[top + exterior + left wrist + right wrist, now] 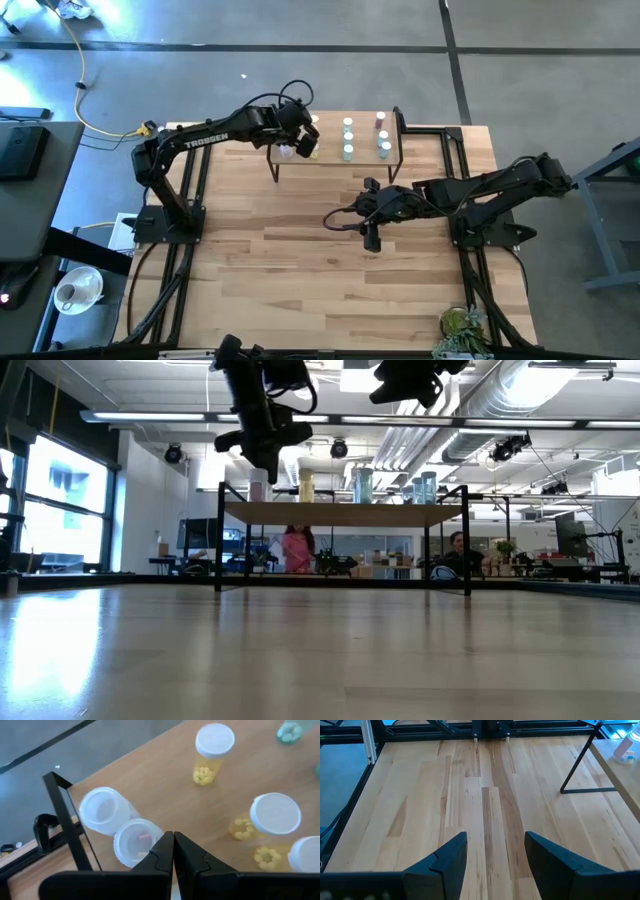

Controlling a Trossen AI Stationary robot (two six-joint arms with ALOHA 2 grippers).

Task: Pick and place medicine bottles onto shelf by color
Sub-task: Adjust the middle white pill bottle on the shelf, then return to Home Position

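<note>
Two arms on show: left gripper (pixel 300 140), jaws clenched on nothing, hovers over the shelf (pixel 330 158) and medicine bottles (pixel 347 140) upper centre, while right gripper (pixel 372 238) hangs released above the bench (pixel 300 290) mid-frame.

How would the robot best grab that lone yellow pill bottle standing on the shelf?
Probably from above, with open jaws straddling its white cap or the neck just beneath. The yellow pill bottle stands upright on the shelf, apart from its neighbours, so its round sides are free all around.

Left claw (pixel 173 851) closed, raised; right claw (pixel 496 851) parted, raised too.
</note>
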